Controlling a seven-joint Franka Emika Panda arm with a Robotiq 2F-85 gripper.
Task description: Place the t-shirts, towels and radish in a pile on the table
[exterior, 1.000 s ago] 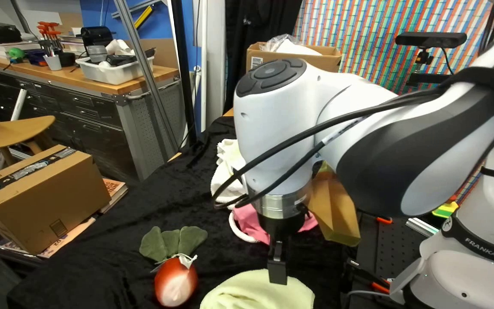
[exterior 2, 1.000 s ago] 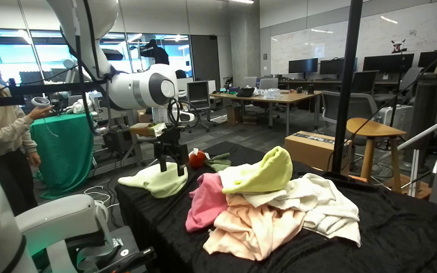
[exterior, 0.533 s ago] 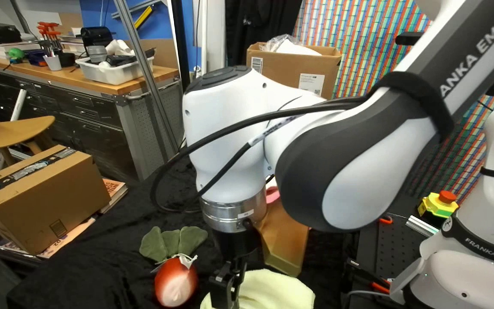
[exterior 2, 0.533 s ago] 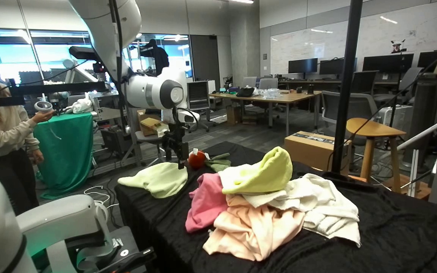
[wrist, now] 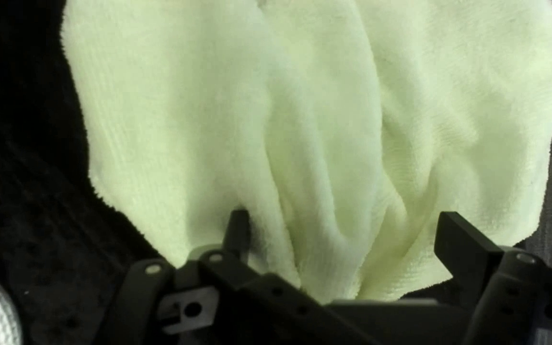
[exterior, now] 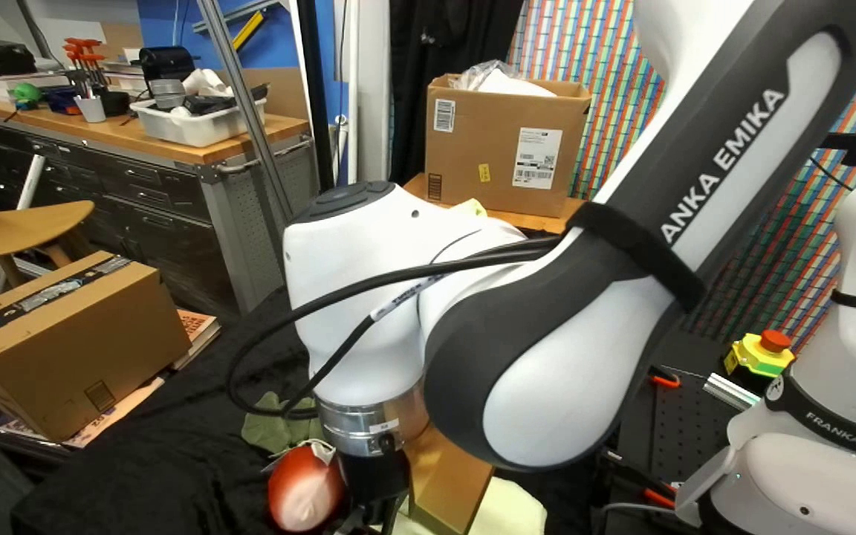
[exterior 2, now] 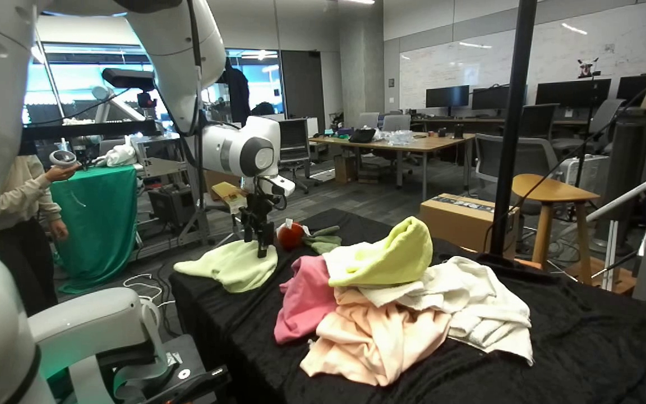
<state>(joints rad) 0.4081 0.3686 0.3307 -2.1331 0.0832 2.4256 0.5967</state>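
Pale-green towel (wrist: pixel 314 139) beneath parted fingers (wrist: pixel 467 254)

At the bottom of the wrist view, the gripper (wrist: pixel 343 216) stands with its fingers wide apart and folds of the towel between them; nothing is clamped, though I cannot tell whether the tips touch the fabric. The radish (exterior: pixel 305 489) lies near it, lower left of centre in an exterior view, on the table (exterior 2: pixel 575 348) but apart from the pile (exterior 2: pixel 413 294).

A shallow close might catch only one fold, which could slip out on the lift; too deep a reach could pinch the drape (exterior: pixel 138 475) and drag everything on it. A sideways swing may bump the radish, and its round body could roll. Carried low, the green towel could knock the yellow towel (exterior 2: pixel 387 259) off the top of the pile, where white cloth (exterior 2: pixel 485 303), pink cloth (exterior 2: pixel 303 300) and peach cloth (exterior 2: pixel 373 342) lie under or beside it.

That drape is black, wrinkled and velvety, hanging over the table's edge. A cluttered wooden workbench (exterior: pixel 120 141) fills the upper left of an exterior view, with a cardboard box (exterior: pixel 79 349) below; a whiteboard (exterior 2: pixel 469 73) spans the upper right of an exterior view, and a person (exterior 2: pixel 28 191) at the frame's left holds a pale controller (exterior 2: pixel 63 157)
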